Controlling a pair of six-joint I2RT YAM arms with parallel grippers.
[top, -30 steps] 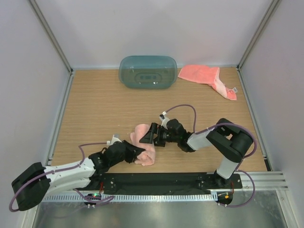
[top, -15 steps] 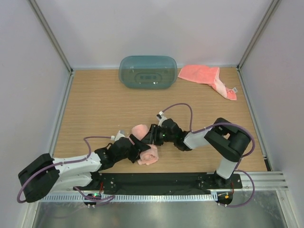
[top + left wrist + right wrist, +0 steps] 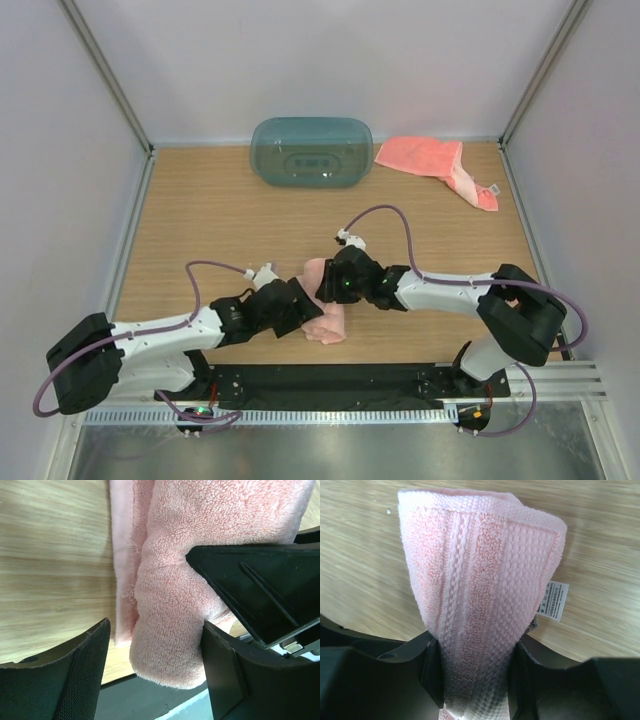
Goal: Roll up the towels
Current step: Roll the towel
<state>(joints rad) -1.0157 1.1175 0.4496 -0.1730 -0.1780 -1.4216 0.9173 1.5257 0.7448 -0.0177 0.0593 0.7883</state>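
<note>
A pink towel (image 3: 330,325), rolled up, lies near the table's front edge between my two grippers. My right gripper (image 3: 331,286) comes at it from the right and is shut on one end of the roll (image 3: 480,580), with both fingers (image 3: 431,665) pressed into the cloth. Its white label (image 3: 555,600) hangs at the side. My left gripper (image 3: 306,308) straddles the other end of the roll (image 3: 170,630) with its jaws open. One finger (image 3: 230,675) touches the cloth and the other (image 3: 75,680) stands off it. A second towel (image 3: 432,160), coral and unrolled, lies crumpled at the back right.
An upright, open teal plastic bin (image 3: 311,152) stands at the back centre. The black base rail (image 3: 330,380) runs along the near edge, right below the pink roll. Grey walls close the table in on both sides and at the back.
My left gripper has let go and opened around the roll. My right gripper has closed on the roll. Both grippers and the roll have shifted a little to the right.
</note>
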